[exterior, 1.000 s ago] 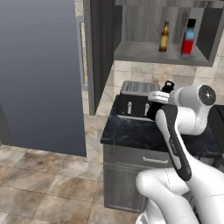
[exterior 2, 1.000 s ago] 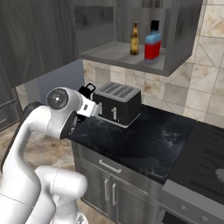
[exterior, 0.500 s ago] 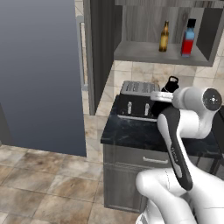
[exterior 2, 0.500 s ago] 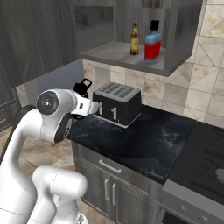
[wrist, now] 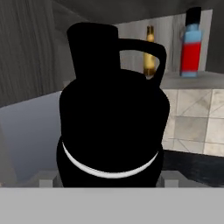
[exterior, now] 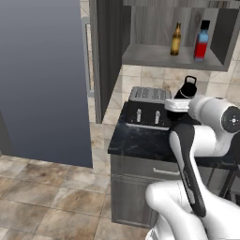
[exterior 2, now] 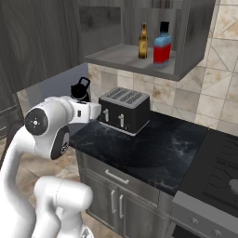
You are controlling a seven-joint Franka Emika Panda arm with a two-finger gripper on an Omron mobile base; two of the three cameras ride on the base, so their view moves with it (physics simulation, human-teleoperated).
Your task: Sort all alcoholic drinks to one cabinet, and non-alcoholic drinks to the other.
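A small black bottle with a white band and a loop handle sits between my gripper's fingers, which are shut on it. It hangs in the air right of the toaster in the left base view, its top rising above the white hand; it is also seen as the bottle in the right base view. In the open wall cabinet stand an amber beer bottle and a red bottle with blue shoulders side by side. Both are seen from the other side too: amber bottle, red bottle.
A dark toaster stands on the black stone counter, under the cabinet shelf. The cabinet's tall door stands open to the left, with a pale bar handle. A big grey panel is at the left, a stove at the right.
The arm has swung, carrying the black bottle slightly up and away from the toaster's near end. The two bottles in the cabinet have not moved.
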